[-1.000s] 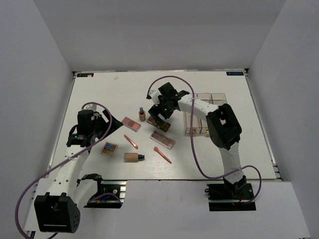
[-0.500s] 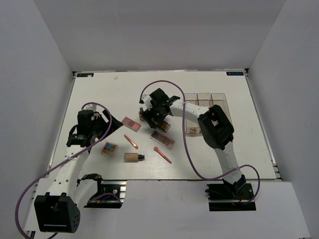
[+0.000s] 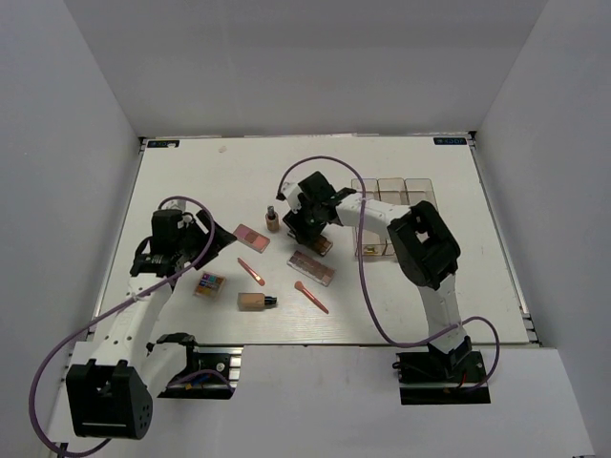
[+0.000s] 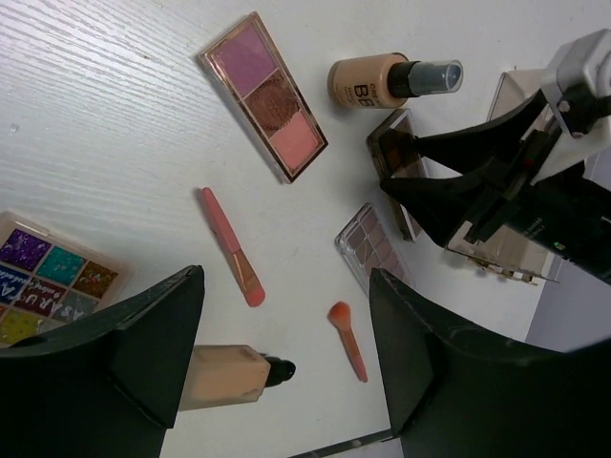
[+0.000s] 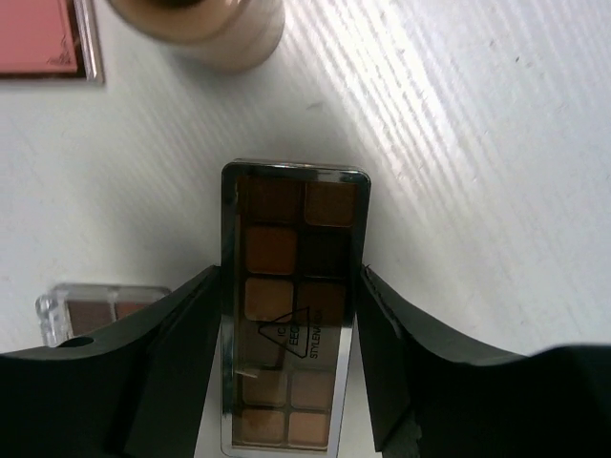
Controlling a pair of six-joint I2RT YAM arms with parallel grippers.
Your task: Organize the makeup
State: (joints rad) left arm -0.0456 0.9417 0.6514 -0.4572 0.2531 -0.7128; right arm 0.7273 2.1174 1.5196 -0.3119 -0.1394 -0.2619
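**Right pincer on the brown palette, left pincer empty**

I judged the brown palette [image 5: 291, 239] to be light and stiff: a thin flat case with a shiny rim that looked slippery. The pressed powder inside would probably crack if the case were dropped. Because it lay flat on the bench [image 3: 191, 181], there was very little edge to catch. I thought the best hold was across its narrow width, on the two long edges near the middle, with the tips set low to the surface and only moderate squeeze so the case would not tip or shoot out.

In the wrist view the right pincer [image 5: 286, 286] sat just so. It was partly closed, with one finger against each long edge and the palette between them, resting on the bench. It lay just below the upright foundation bottle [image 5: 205, 29] and left of the clear boxes [image 3: 391, 191].

The left pincer [image 4: 286, 277] hung wide open above the bench, holding and touching nothing. The multicoloured palette [image 4: 48, 277] lay beside it and the pink palette [image 4: 263, 95] farther out.
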